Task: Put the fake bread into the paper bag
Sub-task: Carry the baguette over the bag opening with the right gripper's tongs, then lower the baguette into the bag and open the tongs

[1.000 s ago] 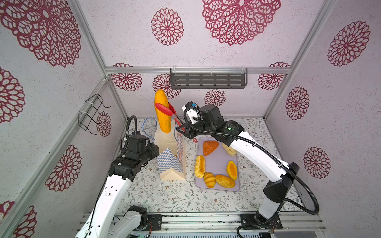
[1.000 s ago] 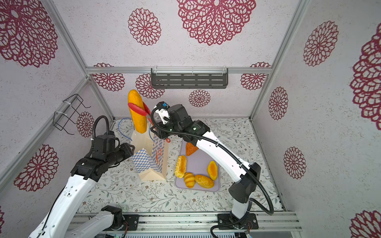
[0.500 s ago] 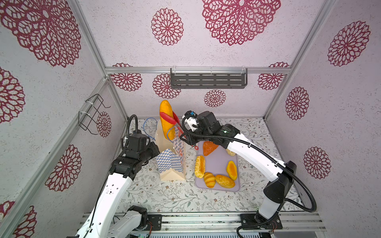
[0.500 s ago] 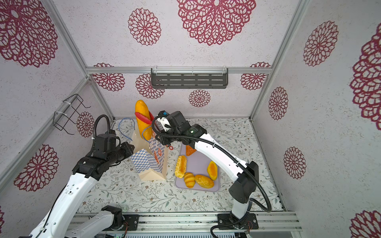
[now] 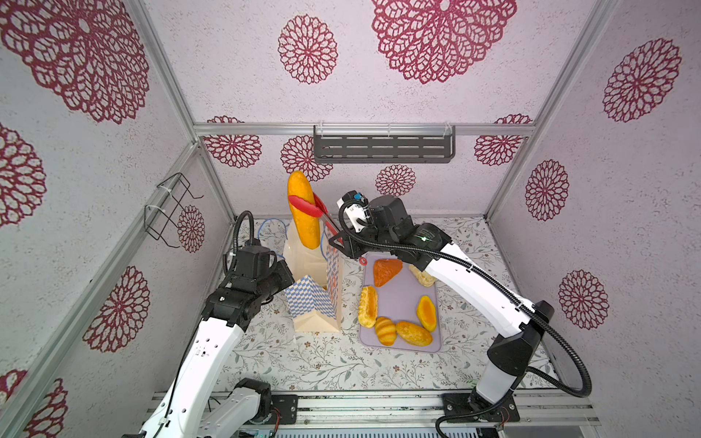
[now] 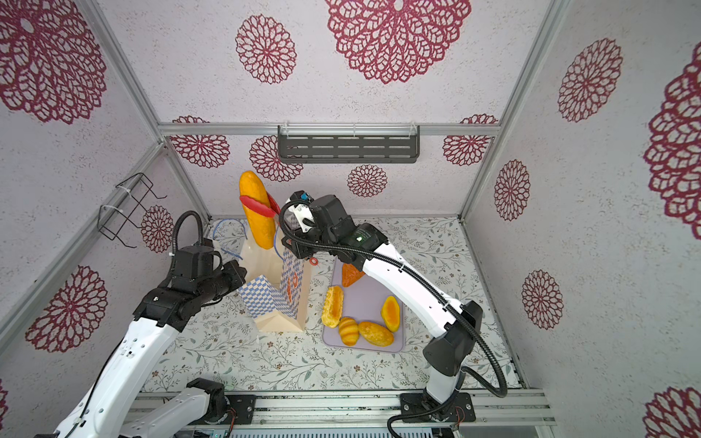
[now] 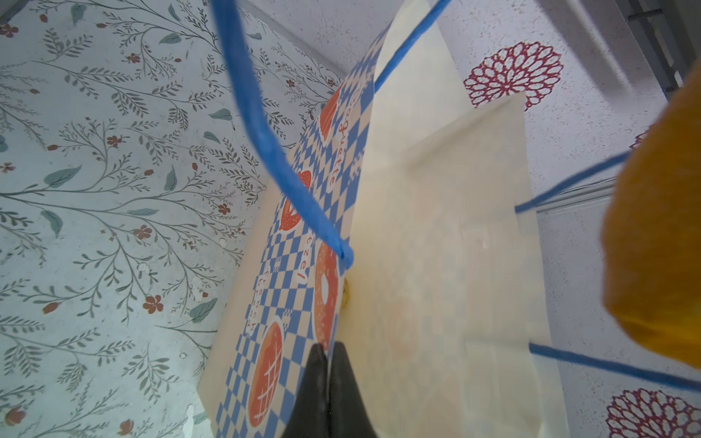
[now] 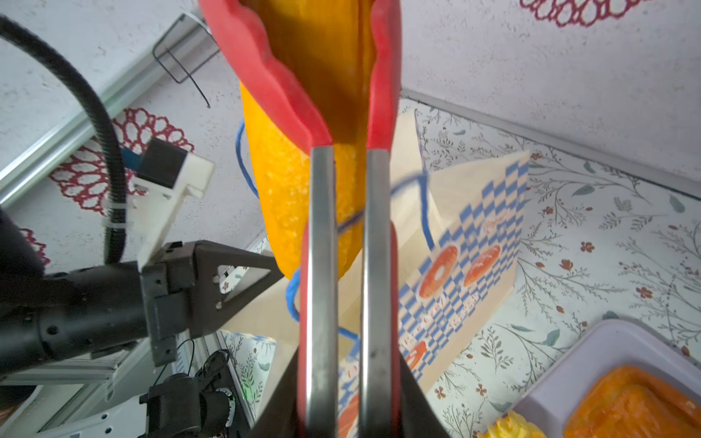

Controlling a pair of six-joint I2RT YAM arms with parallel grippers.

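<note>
Over the bag mouth: long loaf upright in tongs.
Your right gripper squeezes the tong handles together; the red tips clamp the loaf mid-length, lower end at the mouth. Your left gripper is pinched on the bag's rim. Six more loaves lie on the tray beside the bag.

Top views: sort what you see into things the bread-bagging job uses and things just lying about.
In use: long loaf, red tongs, paper bag, loaves on the lilac tray, left gripper, right gripper.
Idle: wire rack and grey shelf on the walls.
</note>
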